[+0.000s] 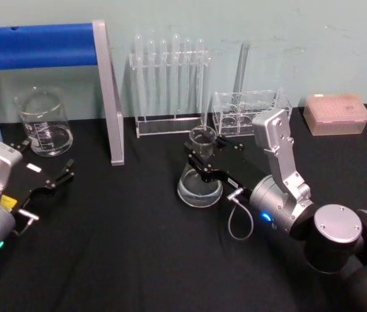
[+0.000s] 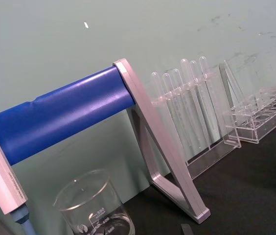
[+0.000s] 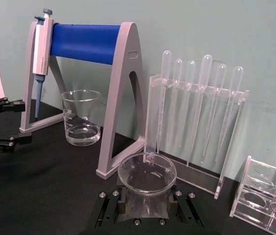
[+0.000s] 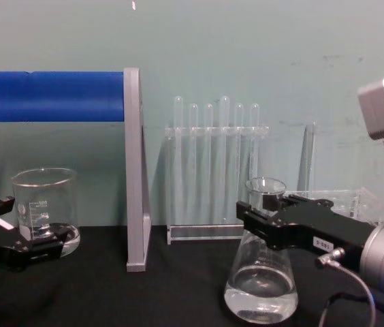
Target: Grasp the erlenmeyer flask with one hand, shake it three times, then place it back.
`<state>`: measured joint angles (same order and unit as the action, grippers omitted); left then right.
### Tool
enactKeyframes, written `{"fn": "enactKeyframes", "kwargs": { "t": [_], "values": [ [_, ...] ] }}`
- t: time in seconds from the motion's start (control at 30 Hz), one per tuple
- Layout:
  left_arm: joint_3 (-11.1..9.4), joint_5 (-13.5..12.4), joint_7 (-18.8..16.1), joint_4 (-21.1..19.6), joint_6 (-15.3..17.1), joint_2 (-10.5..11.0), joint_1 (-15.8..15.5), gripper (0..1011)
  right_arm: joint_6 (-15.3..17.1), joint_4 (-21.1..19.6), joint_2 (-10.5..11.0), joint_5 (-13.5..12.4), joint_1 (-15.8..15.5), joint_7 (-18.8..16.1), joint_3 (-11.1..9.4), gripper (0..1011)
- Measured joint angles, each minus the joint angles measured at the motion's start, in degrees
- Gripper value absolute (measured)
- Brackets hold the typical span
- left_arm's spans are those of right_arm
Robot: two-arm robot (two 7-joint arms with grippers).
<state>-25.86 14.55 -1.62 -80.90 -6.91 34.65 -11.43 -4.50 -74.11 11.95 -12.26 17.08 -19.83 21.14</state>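
Over the surface (image 1: 138, 260), jaws of the right gripper (image 1: 204, 157) clamp the flask (image 1: 200, 190), seemingly setting it back down; the left gripper (image 1: 43, 164) idles, jaws spread.

soft, even light; faint shadows

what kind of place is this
Probably a chemistry lab bench: an erlenmeyer flask, a glass beaker and a clear rack of tubes are at a black table.

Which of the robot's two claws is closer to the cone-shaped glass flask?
The right. The right gripper clasps the flask at its neck; the left gripper sits far off by the beaker.
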Motion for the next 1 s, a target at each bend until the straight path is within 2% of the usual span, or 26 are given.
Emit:
{"fn": "enactKeyframes", "kwargs": {
  "t": [1.0],
  "values": [
    [0.0,0.0,0.0,0.0,0.0,0.0,0.0,1001,0.17,0.42,-0.31,0.39,-0.72,-0.41,0.04,449]
  ]
}}
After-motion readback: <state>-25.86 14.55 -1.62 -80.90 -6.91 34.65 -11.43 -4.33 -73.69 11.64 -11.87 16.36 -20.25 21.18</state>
